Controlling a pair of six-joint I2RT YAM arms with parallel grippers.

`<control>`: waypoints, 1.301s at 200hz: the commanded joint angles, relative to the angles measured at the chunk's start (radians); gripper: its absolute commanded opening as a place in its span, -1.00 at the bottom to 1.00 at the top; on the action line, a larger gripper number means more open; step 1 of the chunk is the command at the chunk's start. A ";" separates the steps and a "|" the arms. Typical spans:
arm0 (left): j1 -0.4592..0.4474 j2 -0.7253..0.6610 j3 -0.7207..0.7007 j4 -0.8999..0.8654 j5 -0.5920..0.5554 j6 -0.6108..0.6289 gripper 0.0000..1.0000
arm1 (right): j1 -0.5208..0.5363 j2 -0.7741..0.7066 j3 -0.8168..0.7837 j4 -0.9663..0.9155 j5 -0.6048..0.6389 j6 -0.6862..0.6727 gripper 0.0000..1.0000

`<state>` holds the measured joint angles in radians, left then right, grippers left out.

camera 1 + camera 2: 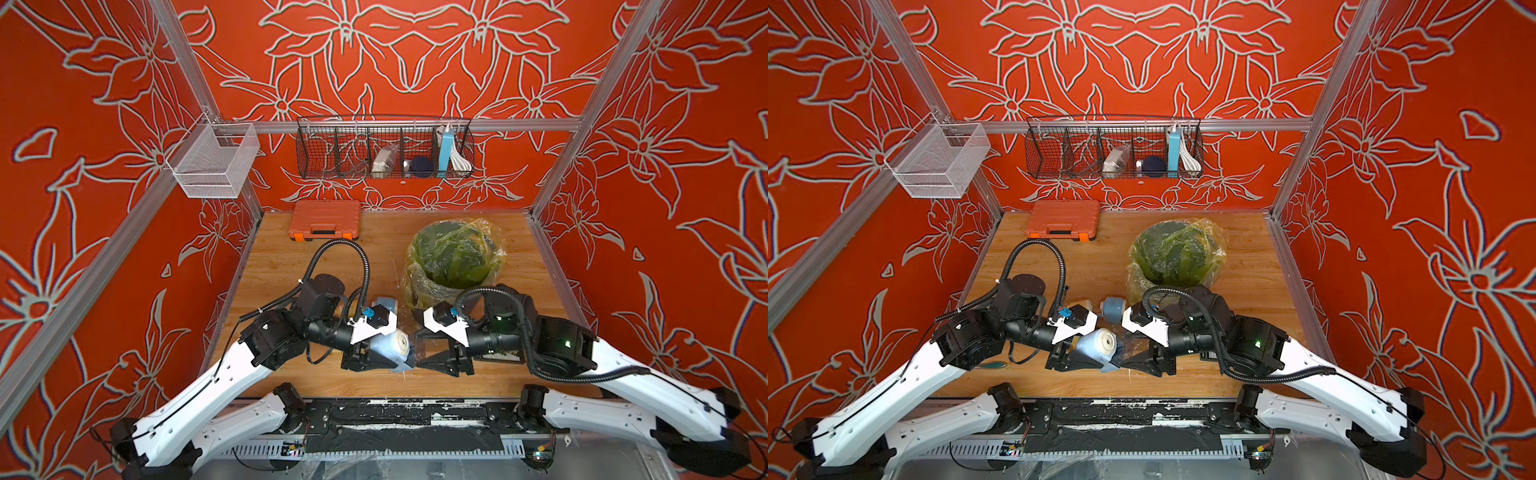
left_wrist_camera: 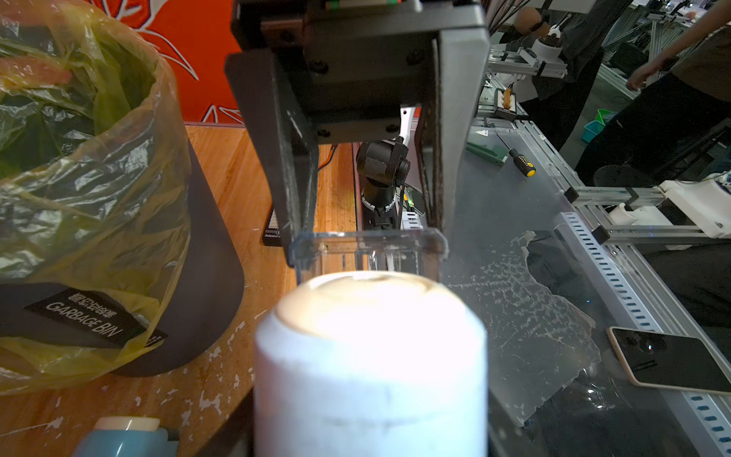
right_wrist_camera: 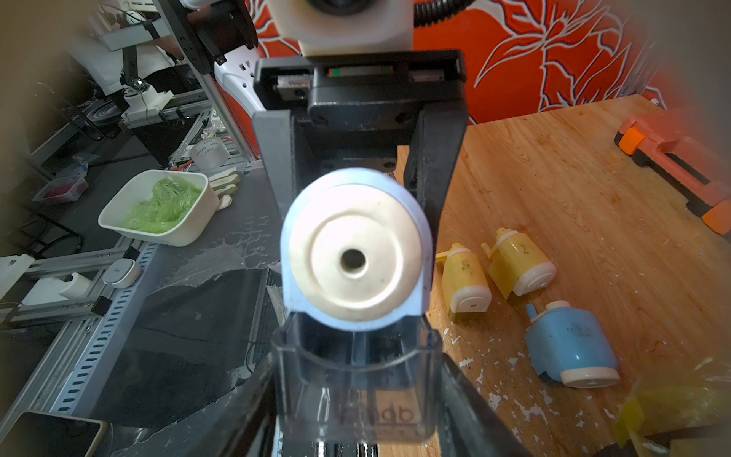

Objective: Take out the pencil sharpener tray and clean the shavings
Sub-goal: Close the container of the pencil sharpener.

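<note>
One clear tray (image 3: 356, 376) sits pinched between the jaws of the right gripper (image 2: 370, 237), over the front of the table (image 3: 573, 198) and right before the cream face of a blue pencil sharpener (image 3: 352, 257), which the left gripper (image 3: 352, 213) clamps by its sides; whether the tray's far end is in the slot I cannot tell. Worn white spots, too many to count, mark the wood near three more sharpeners: a yellow sharpener (image 3: 464, 281), a second yellow sharpener (image 3: 518, 265) just beside it, and a loose blue sharpener (image 3: 569, 348). One bagged garbage bin (image 2: 213, 257) stands just beyond the right arm, one orange case (image 1: 325, 219) lies by the back wall under a black wire basket (image 1: 316, 158) and a white mesh basket (image 1: 212, 166), and in both top views the grippers hide nearly all of the tray
</note>
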<state>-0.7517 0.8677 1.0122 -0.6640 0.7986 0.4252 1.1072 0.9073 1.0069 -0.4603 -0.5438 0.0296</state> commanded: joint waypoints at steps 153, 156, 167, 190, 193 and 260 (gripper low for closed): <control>-0.017 -0.016 0.006 0.047 0.028 0.011 -1.00 | 0.016 -0.123 0.026 -0.133 0.069 0.001 0.26; -0.017 -0.016 0.008 0.046 0.028 0.010 -1.00 | 0.016 -0.118 0.029 -0.130 0.074 0.004 0.19; -0.017 -0.015 0.012 0.042 0.027 0.011 -1.00 | 0.015 -0.100 0.040 -0.117 0.085 0.009 -0.24; -0.017 -0.012 0.017 0.032 0.025 0.017 -1.00 | 0.015 -0.084 0.040 -0.060 0.101 0.024 -0.82; -0.018 -0.010 0.017 0.031 0.025 0.015 -1.00 | 0.016 -0.084 0.038 -0.053 0.101 0.025 -0.87; -0.032 -0.005 -0.010 0.084 0.022 -0.004 -1.00 | 0.017 -0.035 -0.035 0.057 0.065 0.078 -1.00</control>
<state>-0.7715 0.8669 1.0107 -0.6388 0.7910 0.4267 1.1183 0.8589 1.0142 -0.4751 -0.4595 0.0738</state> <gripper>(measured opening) 0.558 0.044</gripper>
